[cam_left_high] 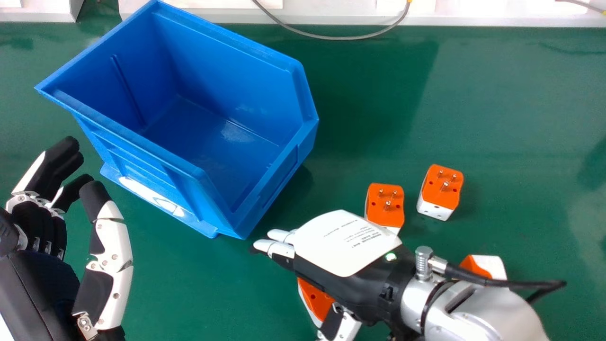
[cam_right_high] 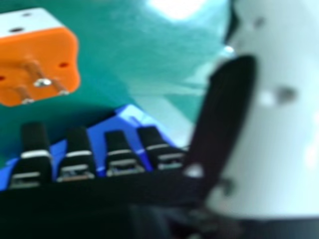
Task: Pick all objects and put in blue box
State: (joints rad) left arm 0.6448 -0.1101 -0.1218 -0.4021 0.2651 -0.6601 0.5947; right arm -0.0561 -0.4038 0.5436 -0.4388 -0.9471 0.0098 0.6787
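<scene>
Orange-and-white plugs, four of them by my count, all out on the green table (cam_left_high: 521, 118) and none of them in the blue box (cam_left_high: 227, 66) as far as I can see, so I'd call this the picking stage, right at the start. The right hand (cam_left_high: 348, 244) is held over the nearest plug (cam_left_high: 318, 300), palm down, fingers out straight and thumb wide of them, nothing gripped. IMO the next move is getting the thumb and fingers round that plug's sides, then lifting it clear of the box wall before dropping it in. Two more, the middle plug (cam_left_high: 384, 206) and the far plug (cam_left_high: 442, 185), stand prongs up beyond the hand, and the wrist plug (cam_left_high: 476, 266) is partly hidden by the forearm (cam_left_high: 478, 312), so that one could get bumped, and the black cable (cam_left_high: 502, 282) might snag. The left hand (cam_left_high: 111, 246) is near the box, loosely curled, holding nothing. There's also a grey cord (cam_left_high: 326, 37) looping at the back edge, well apart from the plugs.
</scene>
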